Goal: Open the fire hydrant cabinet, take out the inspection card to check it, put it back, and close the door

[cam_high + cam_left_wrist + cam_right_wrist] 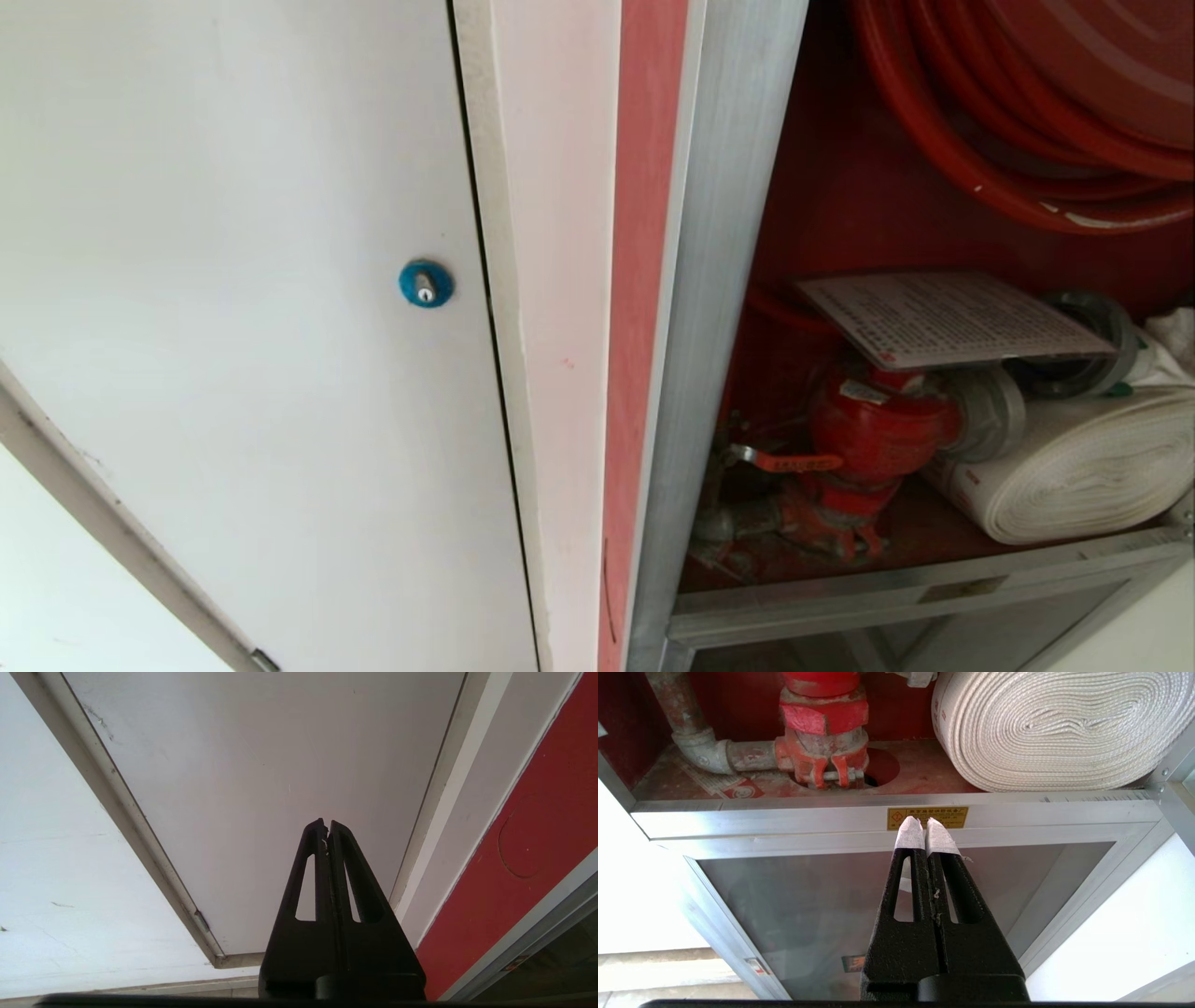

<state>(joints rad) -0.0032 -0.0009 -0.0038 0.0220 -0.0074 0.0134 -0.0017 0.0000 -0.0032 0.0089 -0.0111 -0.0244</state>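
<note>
While inspection card [952,317] rests on valve [873,429] | right pincer [924,823] closed, empty

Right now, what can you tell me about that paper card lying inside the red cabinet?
The card is a thin, flat, pale grey-white rectangle covered in rows of tiny print too small to read, with a small red mark at one corner. It looks like paper or laminated sheet. It lies nearly level, slightly tilted, resting on top of the red valve and a metal coupling, below the red hose reel and beside the white hose roll. Nothing is holding it.
</note>
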